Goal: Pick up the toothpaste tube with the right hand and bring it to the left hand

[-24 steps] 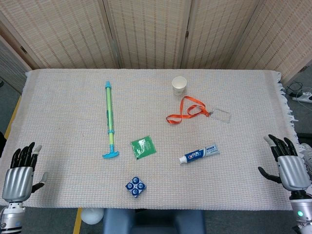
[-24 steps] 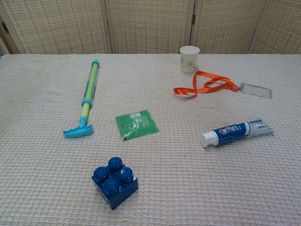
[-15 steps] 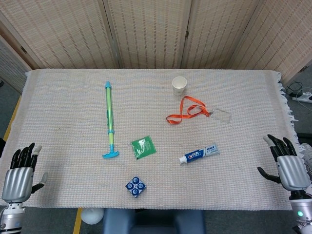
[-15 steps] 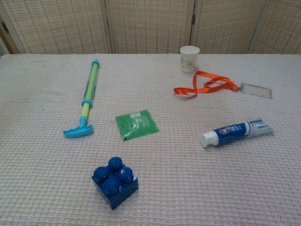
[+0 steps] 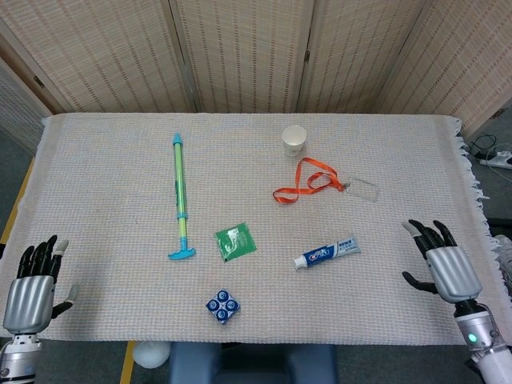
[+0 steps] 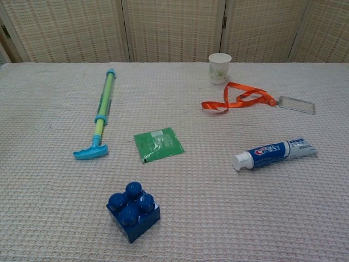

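L hand (image 5: 32, 282) is over the table's (image 5: 96, 160) front-left corner, palm down, fingers spread, holding nothing; seen in head view only.

Water pump toy (image 5: 181, 196), green w/ blue ends, lies lengthwise in the left half of the table, nozzle toward the back edge, T-handle toward the front. Handle end lies near the green packet.

Green packet (image 5: 235, 242) lies flat nr the table's middle, slightly rotated. Toward the front edge from it: blue block (image 5: 223, 305), studs up, nr the front edge, apart from the packet.

Paper cup (image 5: 294, 141) stands upright nr the back edge, just right of centre. In front of it, orange lanyard (image 5: 306, 182) lies looped on the cloth, its far end attached to a clear badge holder (image 5: 362, 190) lying flat to the right.

Toothpaste tube (image 5: 326, 254) lies flat in the right half, toward the front edge, white cap pointing left, crimped end to the right & slightly further back. Nothing touches it.

R hand (image 5: 444, 264) is over the table's front-right area, right of the tube & apart from it, fingers apart, empty. Not visible in chest view.
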You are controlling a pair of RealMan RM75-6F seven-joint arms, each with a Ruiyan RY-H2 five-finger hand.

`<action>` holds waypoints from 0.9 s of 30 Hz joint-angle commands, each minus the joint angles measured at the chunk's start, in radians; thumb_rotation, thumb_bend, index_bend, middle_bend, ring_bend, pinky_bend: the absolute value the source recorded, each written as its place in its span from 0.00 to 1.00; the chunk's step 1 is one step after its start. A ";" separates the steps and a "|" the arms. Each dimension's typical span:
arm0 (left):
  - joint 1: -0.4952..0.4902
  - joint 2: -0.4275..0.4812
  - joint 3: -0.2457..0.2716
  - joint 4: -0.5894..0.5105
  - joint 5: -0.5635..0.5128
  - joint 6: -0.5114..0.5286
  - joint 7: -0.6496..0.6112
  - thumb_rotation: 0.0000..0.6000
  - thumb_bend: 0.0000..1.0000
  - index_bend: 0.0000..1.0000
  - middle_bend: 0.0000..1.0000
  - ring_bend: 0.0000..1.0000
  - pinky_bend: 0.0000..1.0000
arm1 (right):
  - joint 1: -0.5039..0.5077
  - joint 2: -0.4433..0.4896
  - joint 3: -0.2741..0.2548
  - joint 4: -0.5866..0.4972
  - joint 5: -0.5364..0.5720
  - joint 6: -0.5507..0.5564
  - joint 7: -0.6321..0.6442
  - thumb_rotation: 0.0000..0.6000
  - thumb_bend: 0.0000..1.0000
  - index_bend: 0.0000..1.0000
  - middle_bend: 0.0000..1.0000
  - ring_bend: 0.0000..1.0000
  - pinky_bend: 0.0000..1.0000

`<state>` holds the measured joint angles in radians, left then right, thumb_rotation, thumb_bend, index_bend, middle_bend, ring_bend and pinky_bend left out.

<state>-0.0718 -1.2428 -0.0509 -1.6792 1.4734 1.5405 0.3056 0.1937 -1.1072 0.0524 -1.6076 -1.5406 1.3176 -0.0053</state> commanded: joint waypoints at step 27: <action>0.023 0.010 0.004 0.012 -0.016 0.008 -0.022 1.00 0.39 0.00 0.00 0.00 0.00 | 0.356 -0.386 0.011 0.365 0.031 -0.404 -0.092 1.00 0.30 0.34 0.36 0.34 0.25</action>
<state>-0.0485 -1.2330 -0.0467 -1.6678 1.4581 1.5485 0.2834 0.5474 -1.4893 0.0644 -1.2464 -1.5114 0.9137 -0.1010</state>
